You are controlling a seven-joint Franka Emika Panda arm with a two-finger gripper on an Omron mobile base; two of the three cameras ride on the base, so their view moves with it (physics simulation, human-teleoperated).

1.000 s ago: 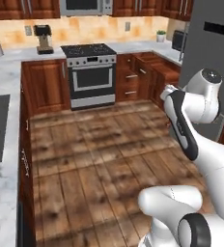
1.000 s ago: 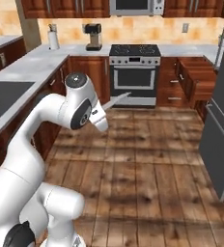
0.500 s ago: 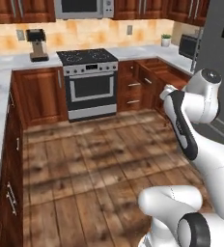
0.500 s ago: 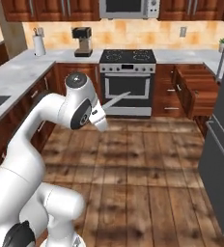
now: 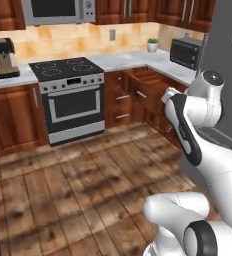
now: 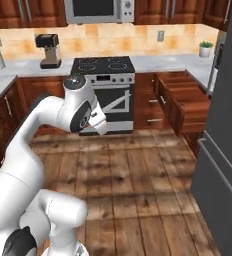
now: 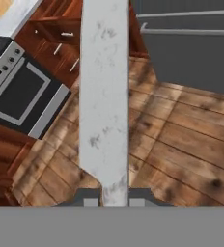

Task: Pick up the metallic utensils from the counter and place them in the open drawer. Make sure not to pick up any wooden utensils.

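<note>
Looking from left to right across the kitchen, we see a coffee maker (image 6: 49, 50) on the marble worktop, then the stove (image 6: 105, 88) with a microwave (image 6: 99, 10) above it, then the open drawer (image 6: 182, 95) pulled out from the right-hand cabinets, and last the tall grey fridge (image 6: 223, 140) at the far right. Our arm is raised over the wooden floor (image 6: 133, 175), well apart from the drawer. In the hand view our gripper (image 7: 115, 195) has its two fingertips (image 7: 90, 197) pinching a metallic utensil (image 7: 105, 91), a long flat silver-grey blade that runs straight up between them. In the right base view that same piece juts out from the hand as a thin grey bar in front of the oven door.
</note>
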